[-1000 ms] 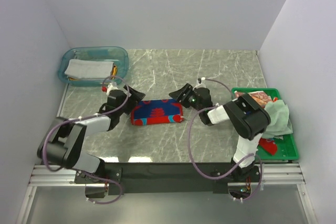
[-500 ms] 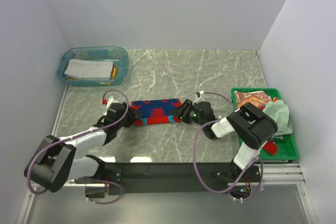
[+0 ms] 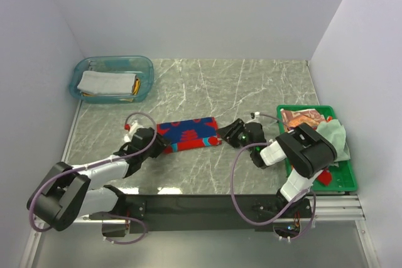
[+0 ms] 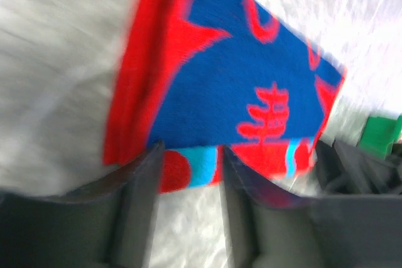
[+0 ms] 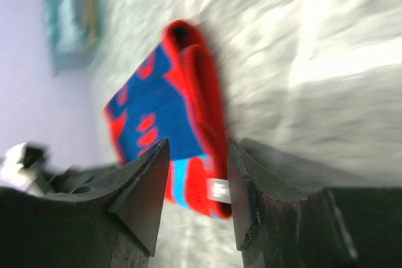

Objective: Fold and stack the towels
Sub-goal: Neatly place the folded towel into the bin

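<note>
The red towel with blue patterns and a teal stripe (image 3: 188,134) lies folded as a narrow strip on the marble table. My left gripper (image 3: 159,144) is open just off its left end; in the left wrist view the towel (image 4: 239,86) ends at the open gripper's (image 4: 190,155) tips. My right gripper (image 3: 228,134) is open just off the right end; in the right wrist view the towel's folded corner (image 5: 188,117) sits just beyond the open gripper (image 5: 198,149). A pale grey-white towel (image 3: 105,82) lies in the teal tub. Orange-brown (image 3: 304,118) and pale green (image 3: 334,136) towels lie in the green crate.
The clear teal tub (image 3: 146,67) stands at the far left. The green crate (image 3: 342,183) stands at the right edge, beside my right arm. White walls close in the table on three sides.
The towel stayed folded as a narrow strip. Both grippers came down from its far side to its ends, then drew back a little from it, open.
</note>
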You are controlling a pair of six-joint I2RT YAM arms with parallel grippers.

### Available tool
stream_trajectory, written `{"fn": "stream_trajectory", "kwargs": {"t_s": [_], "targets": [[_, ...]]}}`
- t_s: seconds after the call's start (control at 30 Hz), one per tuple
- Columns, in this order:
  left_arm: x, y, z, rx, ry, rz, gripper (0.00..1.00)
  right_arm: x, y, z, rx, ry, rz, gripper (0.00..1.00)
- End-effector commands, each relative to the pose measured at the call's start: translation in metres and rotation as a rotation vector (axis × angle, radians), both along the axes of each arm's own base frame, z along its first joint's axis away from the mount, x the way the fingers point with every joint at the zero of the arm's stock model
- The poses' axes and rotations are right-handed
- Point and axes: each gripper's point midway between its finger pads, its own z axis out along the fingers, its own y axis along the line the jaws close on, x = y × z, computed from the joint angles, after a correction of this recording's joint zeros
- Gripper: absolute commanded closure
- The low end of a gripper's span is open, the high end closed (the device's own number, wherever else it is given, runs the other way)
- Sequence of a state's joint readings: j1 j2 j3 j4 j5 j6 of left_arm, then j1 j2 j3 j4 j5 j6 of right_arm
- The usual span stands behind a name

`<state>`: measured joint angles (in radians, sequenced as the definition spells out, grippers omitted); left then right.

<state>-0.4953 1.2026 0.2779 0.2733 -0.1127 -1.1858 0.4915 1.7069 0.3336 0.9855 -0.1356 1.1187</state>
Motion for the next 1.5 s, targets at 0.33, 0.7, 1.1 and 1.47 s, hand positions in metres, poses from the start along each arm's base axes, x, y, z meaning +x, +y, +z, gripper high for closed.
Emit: {"fn": "stream_trajectory", "kwargs": {"t_s": [0.33, 0.7, 1.1, 1.47], "targets": [[0.025, 0.024, 0.096, 0.258, -0.064, 0.034, 0.01, 0.013, 0.010, 0.072, -0.519, -0.250, 0.229, 0.41], [0.046, 0.120, 0.112, 0.334, 0.098, 0.052, 0.01, -0.034, 0.154, 0.090, -0.755, -0.371, 0.592, 0.39], [0.038, 0.167, 0.095, 0.314, 0.111, 0.102, 0.01, -0.067, 0.241, 0.025, -1.029, -0.287, 0.738, 0.38], [0.038, 0.169, 0.103, 0.283, 0.067, 0.109, 0.01, -0.067, 0.238, -0.002, -1.231, -0.269, 0.680, 0.41]]}}
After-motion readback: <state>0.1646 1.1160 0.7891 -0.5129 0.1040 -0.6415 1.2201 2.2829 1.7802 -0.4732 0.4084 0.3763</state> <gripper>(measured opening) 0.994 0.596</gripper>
